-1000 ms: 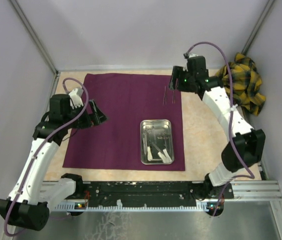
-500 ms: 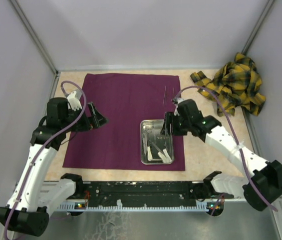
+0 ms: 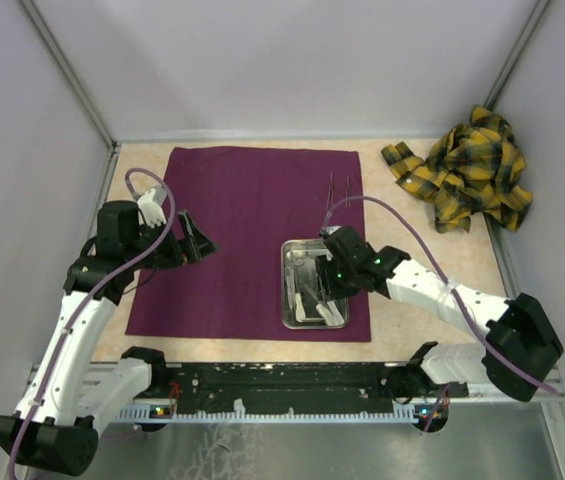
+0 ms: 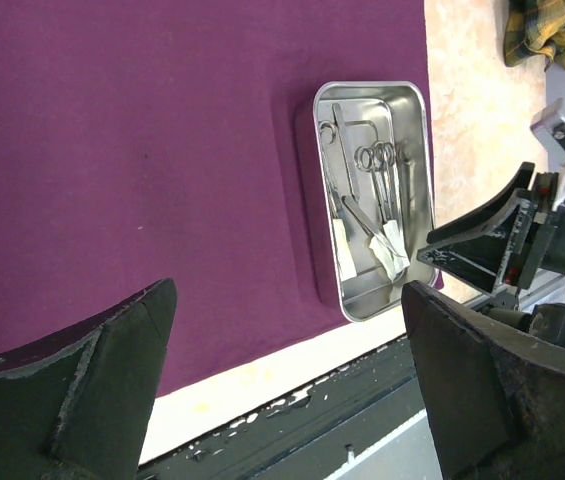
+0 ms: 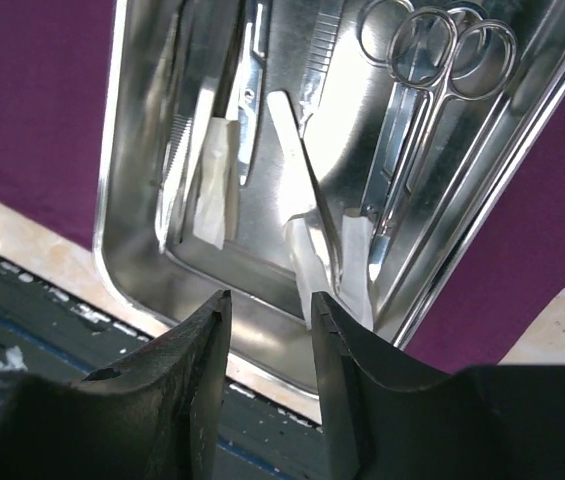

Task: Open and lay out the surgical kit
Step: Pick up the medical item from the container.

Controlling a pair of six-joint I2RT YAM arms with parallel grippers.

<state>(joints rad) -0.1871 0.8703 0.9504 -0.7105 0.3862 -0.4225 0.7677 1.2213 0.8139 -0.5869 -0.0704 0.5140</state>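
The surgical kit's dark purple cloth (image 3: 242, 240) lies spread flat. On its near right part stands the steel tray (image 3: 285, 290) holding scissors (image 5: 403, 140), forceps (image 5: 305, 175) and white pieces (image 5: 217, 185). Two thin metal instruments (image 3: 339, 190) lie on the cloth's far right edge. My right gripper (image 3: 325, 284) (image 5: 270, 305) hovers over the tray's near end, open with a narrow gap and nothing between its fingers. My left gripper (image 3: 198, 240) (image 4: 287, 290) hangs wide open over the cloth's left part, away from the tray (image 4: 359, 292).
A yellow and black plaid cloth (image 3: 467, 175) is bunched in the back right corner. Grey walls close the table on three sides. The dark base rail (image 3: 282, 380) runs along the near edge.
My right arm has swung from the cloth's far right corner down to the tray, and its jaws have narrowed. The left arm has barely moved.
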